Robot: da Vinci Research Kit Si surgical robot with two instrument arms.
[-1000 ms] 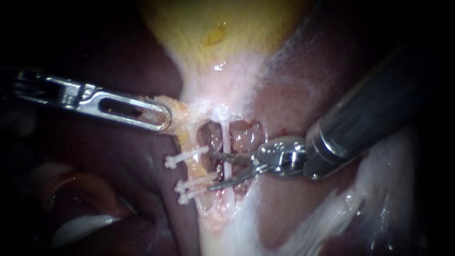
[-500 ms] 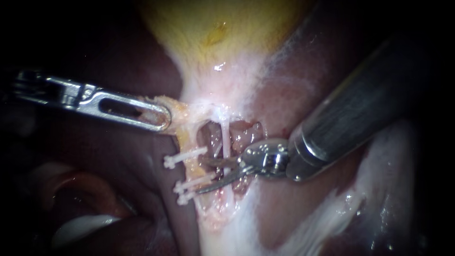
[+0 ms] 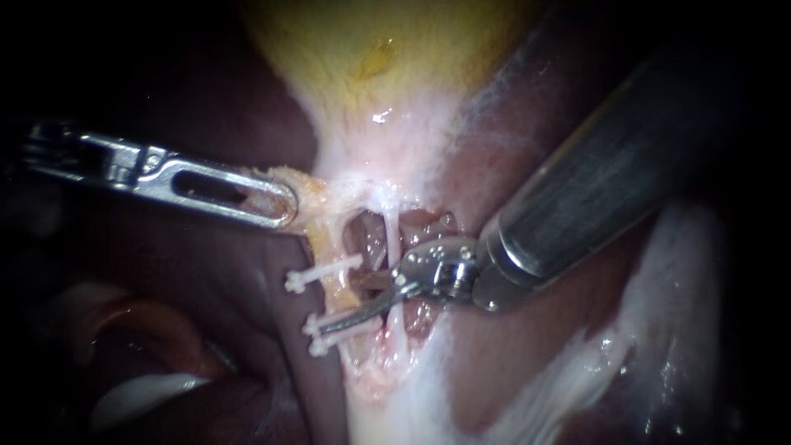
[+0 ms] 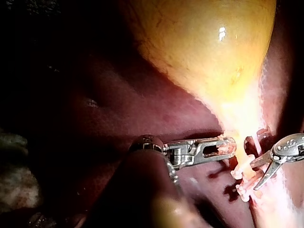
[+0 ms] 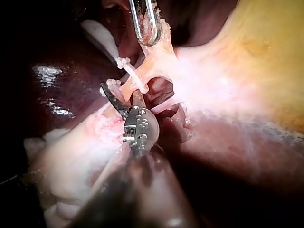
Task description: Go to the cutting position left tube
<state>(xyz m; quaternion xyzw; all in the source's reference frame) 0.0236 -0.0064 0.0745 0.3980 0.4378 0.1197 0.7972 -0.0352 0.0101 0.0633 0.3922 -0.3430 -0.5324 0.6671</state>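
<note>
Care lay in centring the parted, curved steel blades of my right instrument (image 3: 344, 303) across the pale yellowish left tube (image 3: 333, 288), between its white plastic clips (image 3: 320, 274), nicking neither. My left instrument (image 3: 276, 204), slotted jaws clenched, held fatty tissue (image 3: 306, 191) just above. The left wrist view showed the yellow gallbladder (image 4: 204, 52) bulging.

Gallbladder (image 3: 371, 49): yellow, narrowing downward to a pale neck. Liver (image 3: 247, 272): dark red-brown, lying on both sides of it. Fatty fringe (image 3: 317, 206): yellow, projecting leftward from the neck. White tissue band (image 3: 412, 412): continuing below the neck. Pale curved object (image 3: 136, 395), lower left: cannot be identified.
</note>
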